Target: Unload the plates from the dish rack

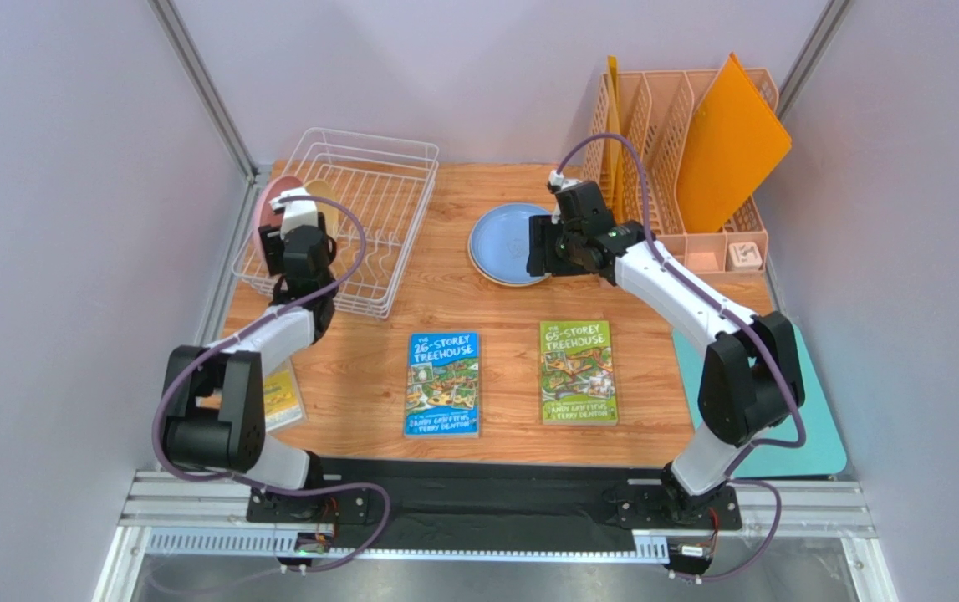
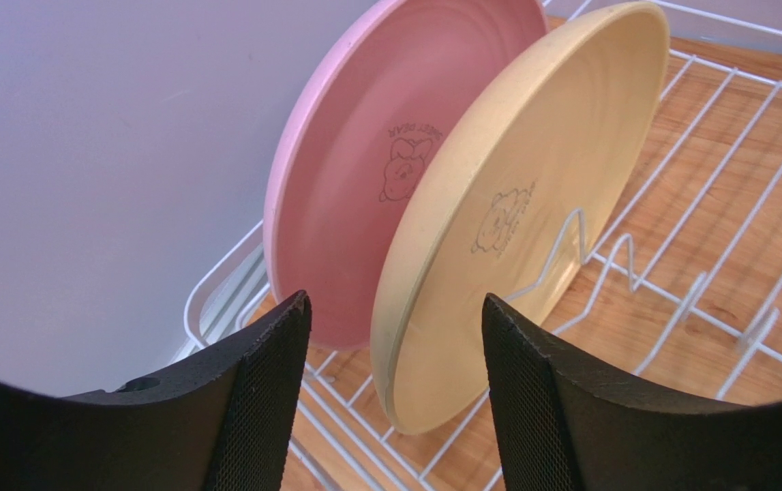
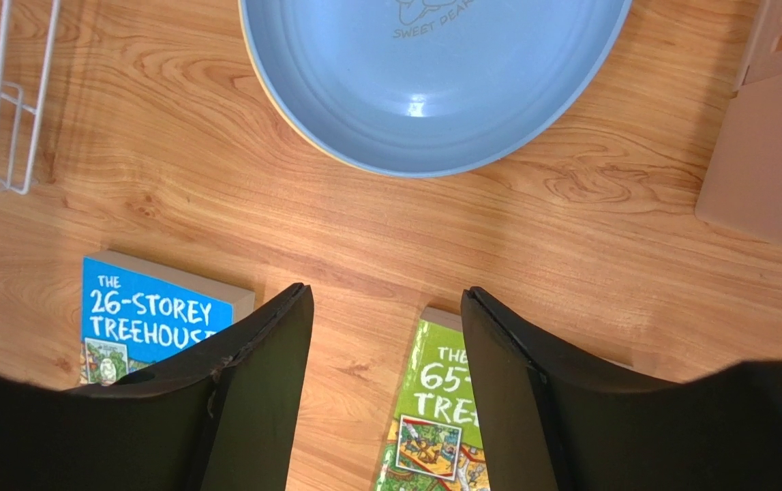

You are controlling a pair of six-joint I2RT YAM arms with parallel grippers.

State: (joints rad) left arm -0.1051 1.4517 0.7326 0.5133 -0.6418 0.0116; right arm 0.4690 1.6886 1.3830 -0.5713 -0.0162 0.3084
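Two plates stand on edge at the left end of the rack point(image 1: 369, 138). The pink plate point(image 2: 364, 153) is nearest the wall and the tan plate point(image 2: 528, 194) is just beside it. Both lean the same way, and each has a small printed bear mark on the face seen from the left wrist. The tan plate rests against an upright prong, with its lower edge down among the floor wires. The left gripper point(image 2: 395, 312) hovers close to these two with its jaws spread and nothing between them; the tan plate's lower rim lies just beyond the gap, untouched. The blue plate point(image 3: 436, 82) lies flat and face up on the table point(image 1: 497, 351), between the rack and the organizer point(image 1: 685, 163). In the right wrist view a thin tan line follows its lower-left rim. It is perhaps another plate underneath, though the view is too poor to be sure. The right gripper point(image 3: 387, 302) hangs just beside the blue plate, on the organizer side, over bare wood, with its jaws wide apart and holding nothing. Nearer the arms two books lie flat, side by side but apart: the blue book point(image 1: 444, 383) on the left and the green book point(image 1: 578, 373) on the right. An orange folder point(image 1: 725, 144) stands tilted in the organizer at the back right corner.
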